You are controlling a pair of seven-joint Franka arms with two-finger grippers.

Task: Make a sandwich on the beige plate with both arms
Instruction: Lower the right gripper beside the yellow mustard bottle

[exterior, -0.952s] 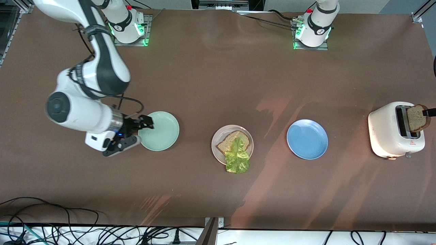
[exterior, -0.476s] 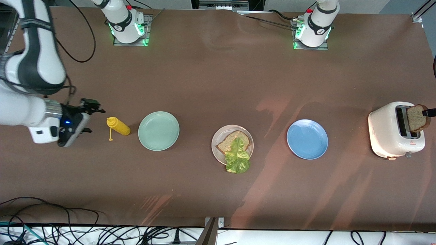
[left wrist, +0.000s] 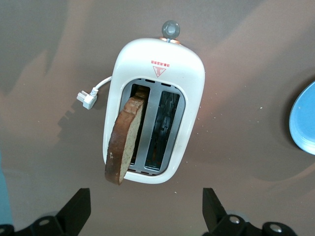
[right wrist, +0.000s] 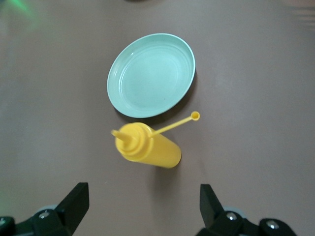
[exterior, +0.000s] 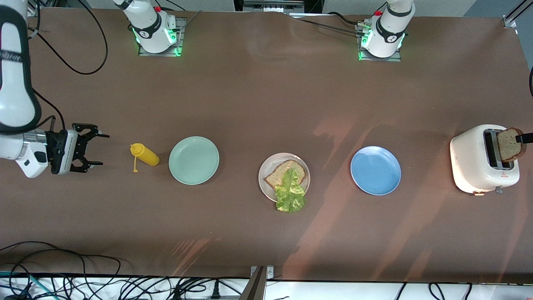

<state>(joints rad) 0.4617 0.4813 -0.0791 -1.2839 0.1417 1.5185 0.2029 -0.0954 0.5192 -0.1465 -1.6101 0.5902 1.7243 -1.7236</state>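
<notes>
The beige plate [exterior: 262,169] sits mid-table between two other plates. It holds one slice of brown toast [exterior: 281,171], and a green lettuce leaf [exterior: 290,194] lies on that slice and hangs over the rim. A second toast slice [exterior: 509,145] [left wrist: 123,143] leans out of a slot of the white toaster [exterior: 470,159] [left wrist: 158,53]. My left gripper [left wrist: 146,202] hangs open above the toaster's end with nothing between its fingers. My right gripper [exterior: 94,149] [right wrist: 142,201] stands open and empty over the table's right-arm end, pointing at a yellow bottle.
A yellow squeeze bottle [exterior: 145,154] [right wrist: 148,148] stands beside the mint-green plate [exterior: 194,160] [right wrist: 151,74]. The blue plate [exterior: 375,170] [left wrist: 305,123] sits between the beige plate and the toaster. Cables run along the table edge nearest the front camera.
The right arm has swung from the mint-green plate out toward its end of the table, uncovering the yellow bottle. Its gripper stays open. Toaster and toast have not moved.
</notes>
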